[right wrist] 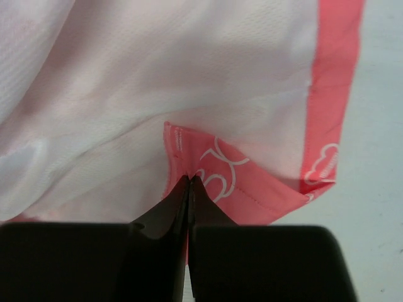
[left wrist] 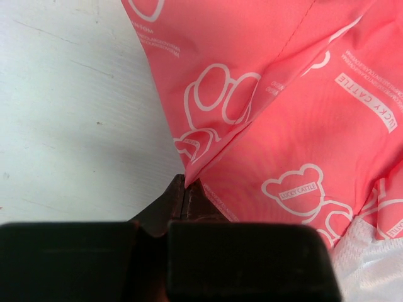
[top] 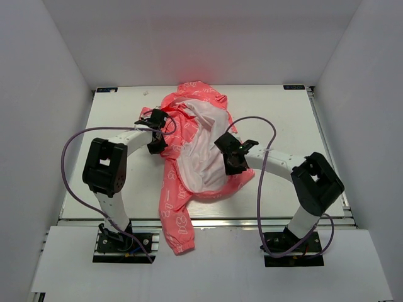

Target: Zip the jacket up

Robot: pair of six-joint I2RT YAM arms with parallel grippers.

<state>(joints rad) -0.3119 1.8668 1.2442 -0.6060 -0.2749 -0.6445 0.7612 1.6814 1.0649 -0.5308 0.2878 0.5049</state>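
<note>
With the jacket [top: 189,151] lying open on the worktop [top: 283,113] and the left end effector [left wrist: 187,187] and right end effector [right wrist: 189,182] each clamped on a thin fold, a pull may slip the cloth free.

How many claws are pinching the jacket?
2. The left claw pinches a pink fold of the jacket; the right claw pinches a pink flap against its white lining.
</note>
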